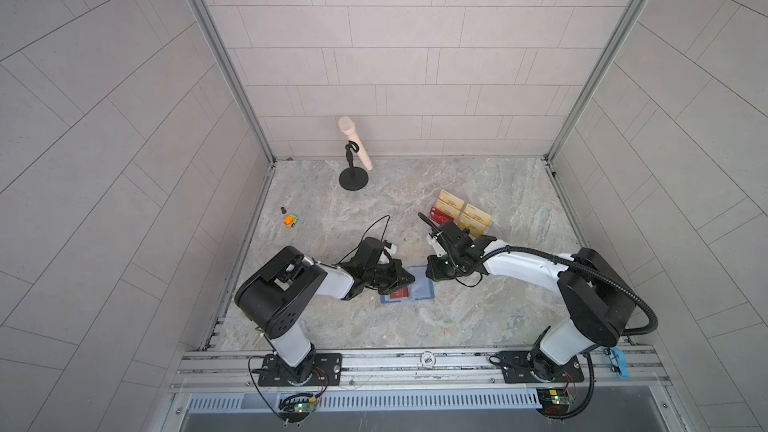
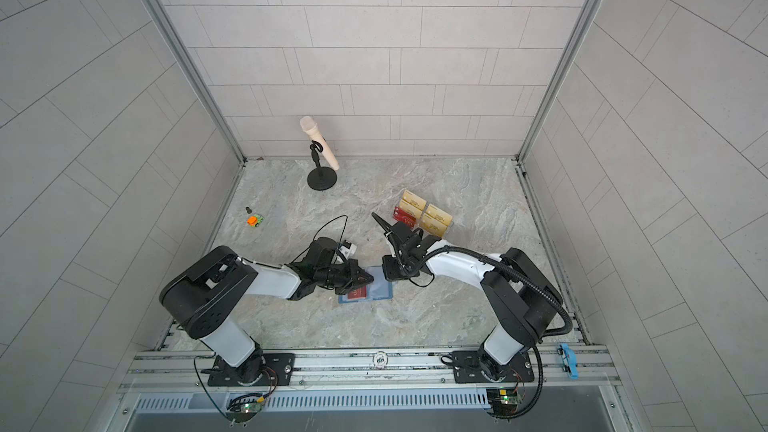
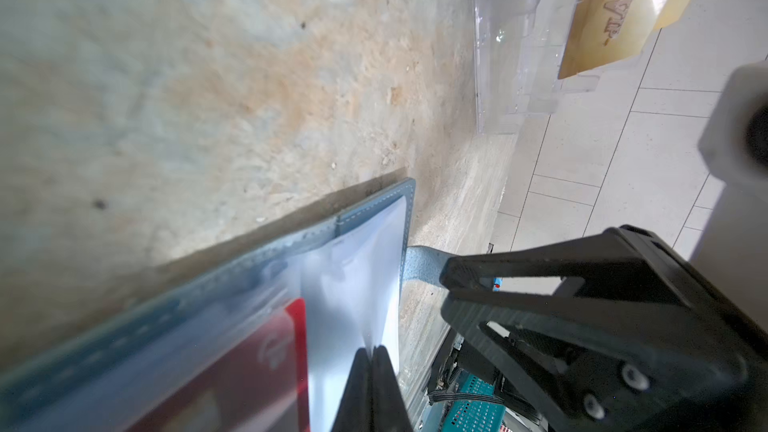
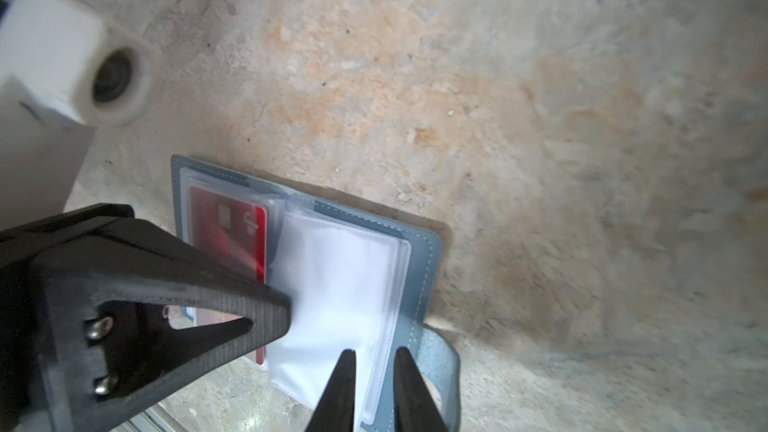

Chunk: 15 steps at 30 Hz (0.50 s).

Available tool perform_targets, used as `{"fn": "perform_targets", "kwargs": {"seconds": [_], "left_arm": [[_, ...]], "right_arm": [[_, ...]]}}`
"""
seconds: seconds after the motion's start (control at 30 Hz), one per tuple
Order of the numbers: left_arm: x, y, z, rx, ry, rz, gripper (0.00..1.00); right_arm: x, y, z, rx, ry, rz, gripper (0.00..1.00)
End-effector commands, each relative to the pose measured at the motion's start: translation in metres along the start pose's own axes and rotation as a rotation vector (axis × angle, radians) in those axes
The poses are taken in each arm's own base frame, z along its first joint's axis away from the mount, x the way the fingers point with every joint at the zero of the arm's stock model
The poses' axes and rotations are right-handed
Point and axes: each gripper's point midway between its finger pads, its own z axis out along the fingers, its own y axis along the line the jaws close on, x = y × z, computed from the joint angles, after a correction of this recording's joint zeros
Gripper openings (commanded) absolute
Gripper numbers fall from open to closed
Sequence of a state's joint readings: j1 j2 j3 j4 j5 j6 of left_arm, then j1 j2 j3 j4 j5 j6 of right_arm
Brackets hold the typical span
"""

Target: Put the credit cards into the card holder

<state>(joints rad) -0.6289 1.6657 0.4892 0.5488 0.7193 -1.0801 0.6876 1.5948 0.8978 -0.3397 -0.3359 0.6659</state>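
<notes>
One card holder (image 4: 419,268) beneath left gripper (image 3: 371,353), right gripper (image 4: 374,357)

Left arm (image 1: 286,288) and right arm (image 1: 582,284): white link shells, black joint housings. Left gripper (image 4: 282,305): black, ribbed, triangular, two silver screws (image 4: 99,328). Corrugated black conduit (image 1: 532,250) along right arm.

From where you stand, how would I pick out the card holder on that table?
Start at the marbled tabletop and find where the left end effector and right end effector meet. Beneath them lies the card holder, open like a book. It is the only slate-blue thing, with clear sleeves and a red card inside, unlike the gold cards farther back.
</notes>
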Motion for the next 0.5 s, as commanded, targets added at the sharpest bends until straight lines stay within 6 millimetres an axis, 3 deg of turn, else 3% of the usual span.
{"fn": "perform_targets", "kwargs": {"seconds": [0.0,0.47], "left_arm": [[0.0022,-0.0113,-0.0035,0.036,0.001,0.057,0.0],[0.007,-0.0105,-0.0052,0.063,0.005,0.072,0.0]], "right_arm": [[0.002,-0.0047,-0.0021,0.009,-0.005,0.028,0.21],[0.0106,-0.0077,0.0065,0.009,0.037,0.037,0.18]]}}
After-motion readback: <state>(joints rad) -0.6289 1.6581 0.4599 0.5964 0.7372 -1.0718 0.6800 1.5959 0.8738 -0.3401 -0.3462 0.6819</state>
